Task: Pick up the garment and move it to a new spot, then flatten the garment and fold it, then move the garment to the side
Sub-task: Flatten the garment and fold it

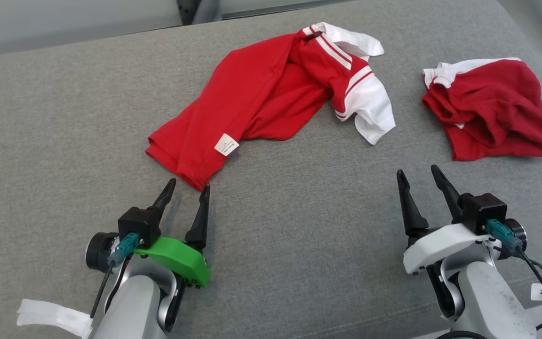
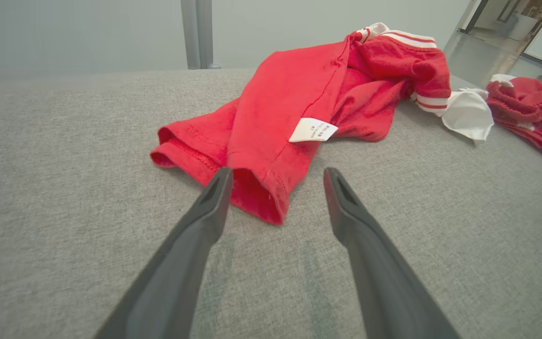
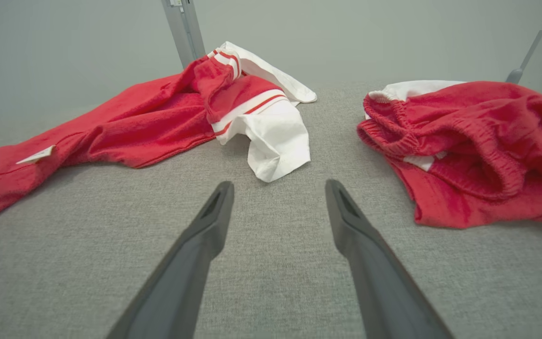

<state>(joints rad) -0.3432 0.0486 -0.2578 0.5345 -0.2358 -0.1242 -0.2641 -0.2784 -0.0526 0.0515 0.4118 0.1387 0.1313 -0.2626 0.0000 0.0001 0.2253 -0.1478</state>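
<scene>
Left gripper [image 1: 189,183], just beside the hem [image 1: 181,165] of the crumpled red shirt [image 1: 252,94], and right gripper [image 1: 417,170], farther off, both spread and empty: pinching one hem layer could bunch it further.

Before me, the grey fabric surface [image 1: 64,117] carries a crumpled red-and-white shirt [image 1: 252,94] mid-field; bunched red shorts [image 1: 492,108] lie apart, to my right.

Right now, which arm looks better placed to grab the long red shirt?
Left, probably. The left end effector is open, poised right at the near hem of the red shirt. The right end effector, also open, hovers over the grey surface, apart from it.
</scene>
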